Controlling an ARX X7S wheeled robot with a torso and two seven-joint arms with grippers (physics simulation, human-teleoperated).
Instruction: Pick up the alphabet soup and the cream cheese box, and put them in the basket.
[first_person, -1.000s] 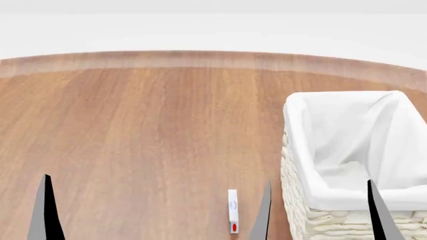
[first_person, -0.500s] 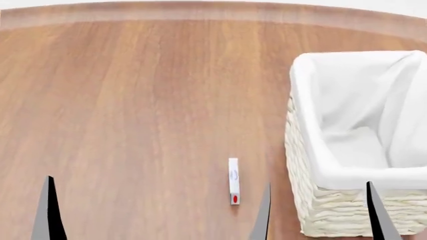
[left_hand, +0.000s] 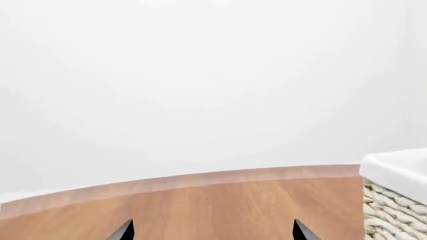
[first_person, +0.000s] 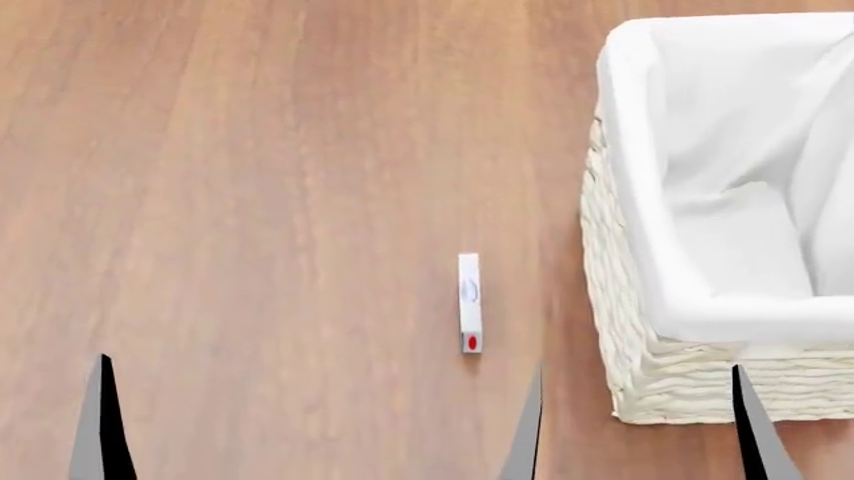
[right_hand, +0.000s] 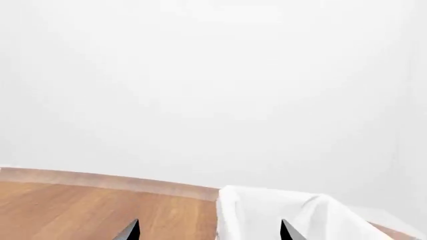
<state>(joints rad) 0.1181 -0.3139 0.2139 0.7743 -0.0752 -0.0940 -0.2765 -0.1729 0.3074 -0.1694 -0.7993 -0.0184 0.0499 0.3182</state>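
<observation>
**Box Lying Alone Beside the Basket**

The head view is showing the cream cheese box (first_person: 469, 302) lying flat on the wooden table (first_person: 240, 200), red spot toward the robot, with the basket (first_person: 634, 340) standing near it at 3 o'clock, a strip of bare wood between them. Neither wrist view is catching the box. The left wrist view is showing only the table's far edge and a corner of the basket (left_hand: 393, 200); the right wrist view is showing its white lining (right_hand: 280, 215). The right gripper (first_person: 638, 425) is sitting at 5 o'clock from the box with fingers spread wide, gripping nothing. The left gripper (left_hand: 212, 231) is likewise spread wide and empty. No soup can is visible.
</observation>
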